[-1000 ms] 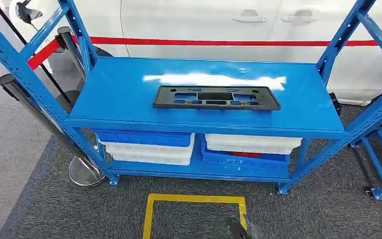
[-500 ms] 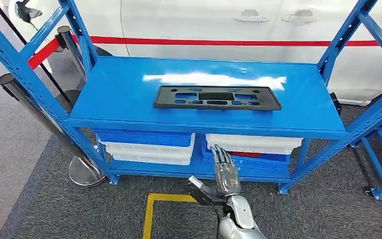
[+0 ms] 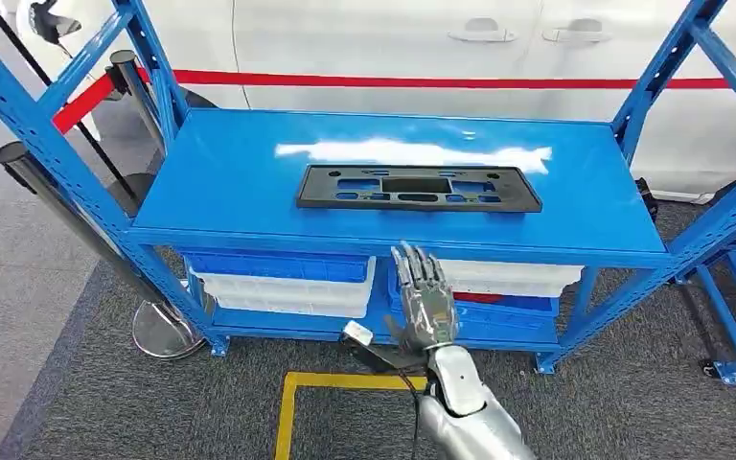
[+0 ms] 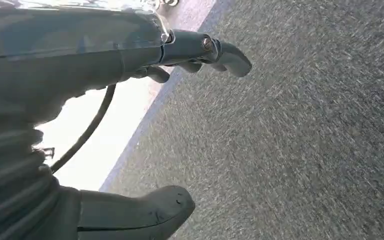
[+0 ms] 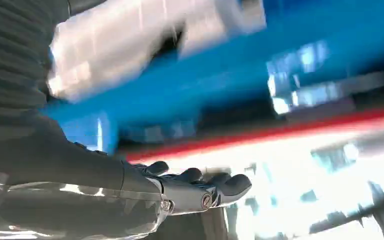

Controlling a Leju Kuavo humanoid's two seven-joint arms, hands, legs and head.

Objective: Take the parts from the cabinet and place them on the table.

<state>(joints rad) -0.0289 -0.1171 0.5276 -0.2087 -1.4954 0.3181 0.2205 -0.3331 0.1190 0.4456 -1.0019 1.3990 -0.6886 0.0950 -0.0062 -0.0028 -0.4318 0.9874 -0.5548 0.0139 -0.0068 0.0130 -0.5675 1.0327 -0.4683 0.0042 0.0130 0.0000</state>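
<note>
Nearest, the right hand [image 3: 424,305] is raised above the yellow floor marking [image 3: 345,383] on the grey carpet [image 3: 153,402], fingers [image 3: 420,273] spread and holding nothing — its tips reach up in front of the shelf edge. The left hand [image 4: 145,125] hangs over the carpet, fingers apart, also empty. Beyond stands the blue cabinet [image 3: 230,172]; white and blue bins [image 3: 287,283] sit on its lower shelf. The black part [image 3: 418,188] lies flat on the top shelf — well apart from both hands. Behind is a white car [image 3: 364,48].
</note>
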